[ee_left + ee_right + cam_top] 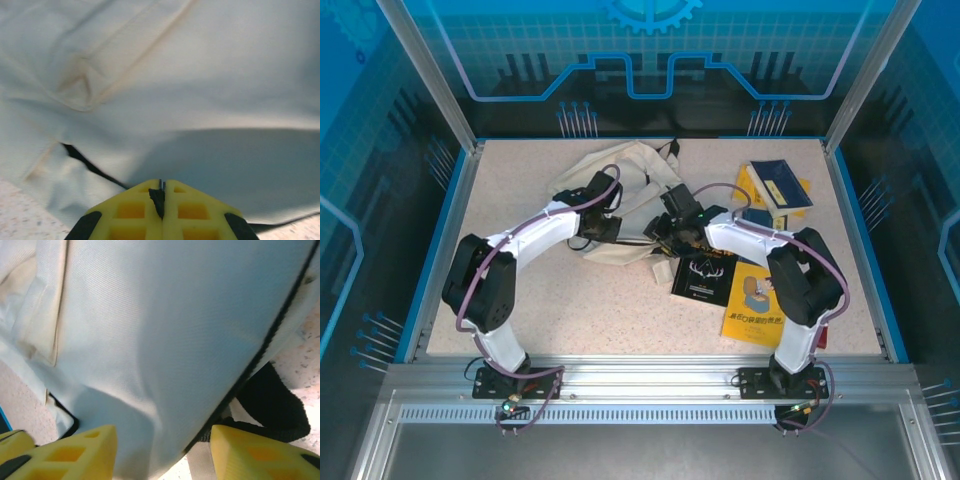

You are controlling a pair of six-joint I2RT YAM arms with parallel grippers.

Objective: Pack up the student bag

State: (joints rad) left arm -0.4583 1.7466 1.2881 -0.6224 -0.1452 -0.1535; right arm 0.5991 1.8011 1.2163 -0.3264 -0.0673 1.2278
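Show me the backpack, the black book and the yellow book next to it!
student bag (635,168): top external view, cream fabric near its far edge.
black book (703,278): top external view, middle of its cover.
yellow book (750,318): top external view, near part of its cover.

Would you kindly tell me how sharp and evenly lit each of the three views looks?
Top external view: sharp and evenly lit, the student bag crisp. Left wrist view: fabric slightly soft, a broad shadow falling ahead of the left hand. Right wrist view: very close and soft, bluish cast, shadow near the right hand.
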